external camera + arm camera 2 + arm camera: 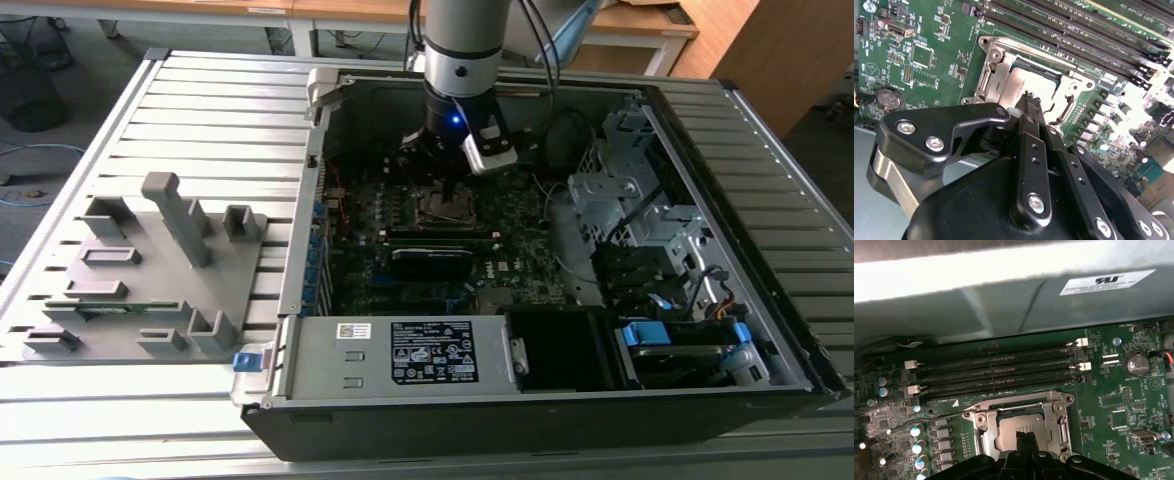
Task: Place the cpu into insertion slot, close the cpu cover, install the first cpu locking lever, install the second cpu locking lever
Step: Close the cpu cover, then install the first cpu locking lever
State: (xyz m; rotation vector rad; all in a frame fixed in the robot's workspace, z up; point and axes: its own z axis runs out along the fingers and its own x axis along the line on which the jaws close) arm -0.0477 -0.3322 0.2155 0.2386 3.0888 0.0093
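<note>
Claw: gripper (1029, 100) fingers pressed together, nothing seen between them.
Claw position: straight above the insertion slot (447, 207), tips over its middle and close to the surface. Contact or not, cannot tell.
Chip: cpu (1014, 424) seated flat in the insertion slot, showing through the plate's window.
Plate: cpu cover (999, 75) looks folded down flat over the insertion slot, framing the chip.
Levers: thin bars, one standing out from the insertion slot over the capacitors, the other along its side. The first is not latched; the other, cannot tell.
Key relation: target directly under the tips, no sideways offset to speak of. Square footprint, so no real long axis.
Edges: memory slots (999, 371) parallel to one side of the insertion slot, just beside it. Capacitors (916, 430) near an adjoining side. Case wall (1004, 305) beyond the memory slots.
Room: open above the insertion slot, tight toward the memory slots, freer toward the coin cell (1135, 364).
Stage: by the look of it, chip in and plate down, one lever open, the other unconfirmed.
</note>
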